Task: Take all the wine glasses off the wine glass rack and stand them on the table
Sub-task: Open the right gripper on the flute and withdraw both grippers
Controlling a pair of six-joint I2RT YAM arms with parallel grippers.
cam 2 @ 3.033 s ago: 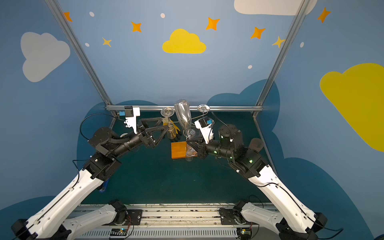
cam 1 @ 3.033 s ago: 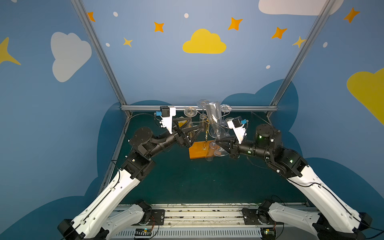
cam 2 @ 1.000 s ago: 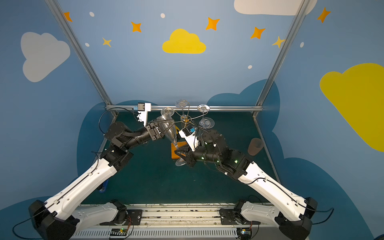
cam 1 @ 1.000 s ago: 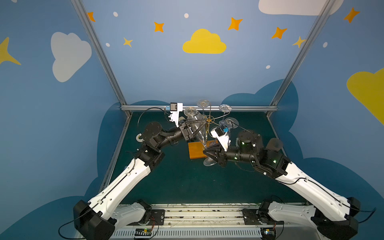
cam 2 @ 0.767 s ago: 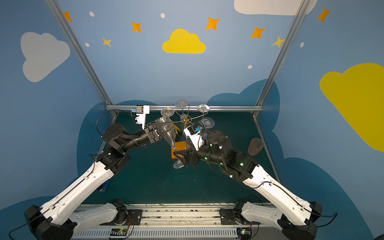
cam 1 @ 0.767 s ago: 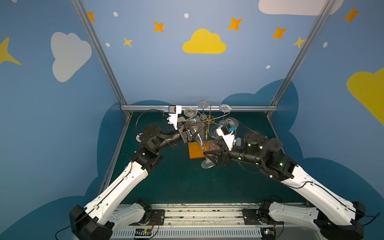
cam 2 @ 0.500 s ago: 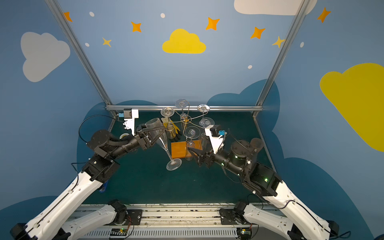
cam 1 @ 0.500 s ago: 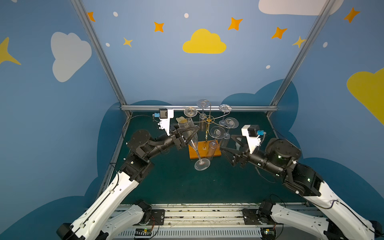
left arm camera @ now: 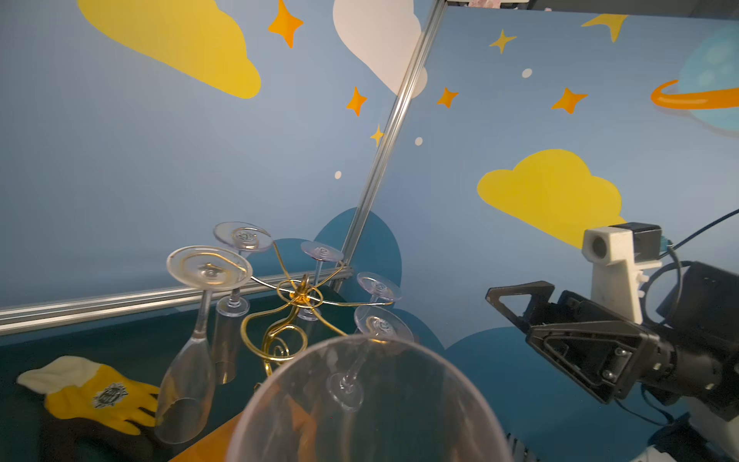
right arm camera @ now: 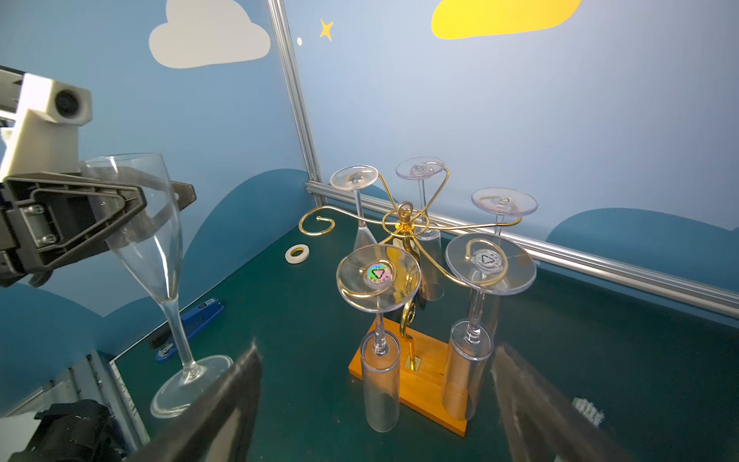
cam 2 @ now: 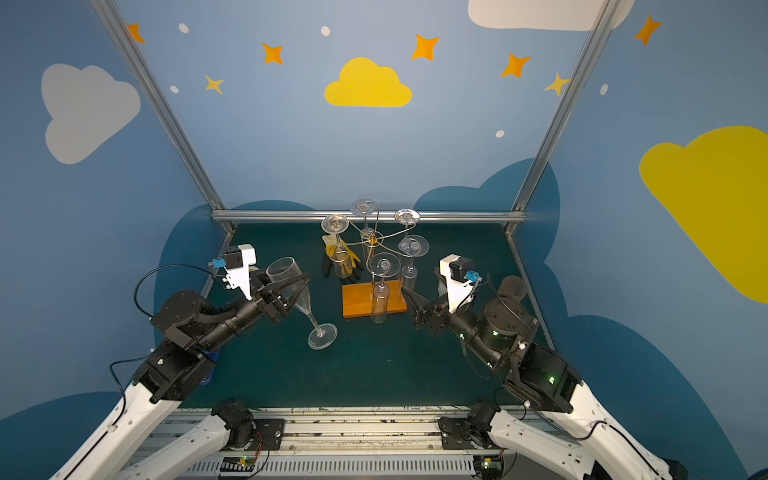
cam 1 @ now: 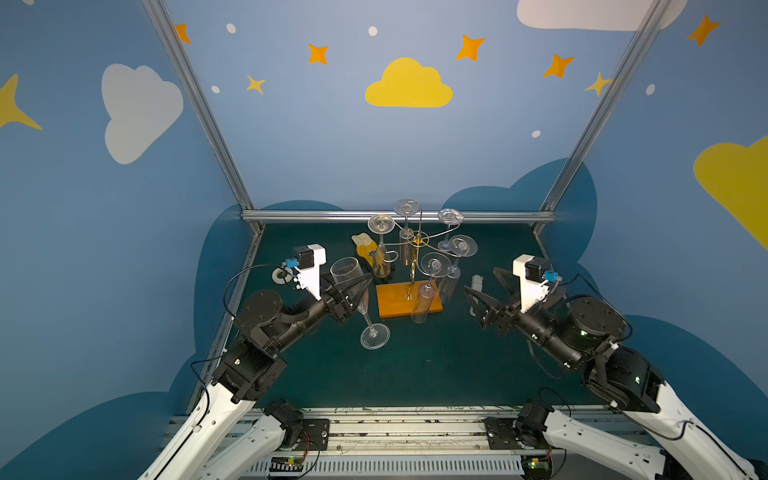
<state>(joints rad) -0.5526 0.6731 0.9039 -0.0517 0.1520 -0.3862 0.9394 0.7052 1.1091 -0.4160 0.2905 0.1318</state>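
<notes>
My left gripper (cam 1: 365, 281) is clamped partway closed around the bowl of a clear wine glass (cam 1: 366, 314), held bowl-up and tilted, just left of the gold wine glass rack (cam 1: 392, 302) and off its arms, while my right gripper (cam 1: 482, 283) gapes wide and empty on the rack's right.

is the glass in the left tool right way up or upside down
Right way up, slightly tilted: the glass has its open rim on top and foot at the bottom, bowl gripped by the left tool.
</notes>
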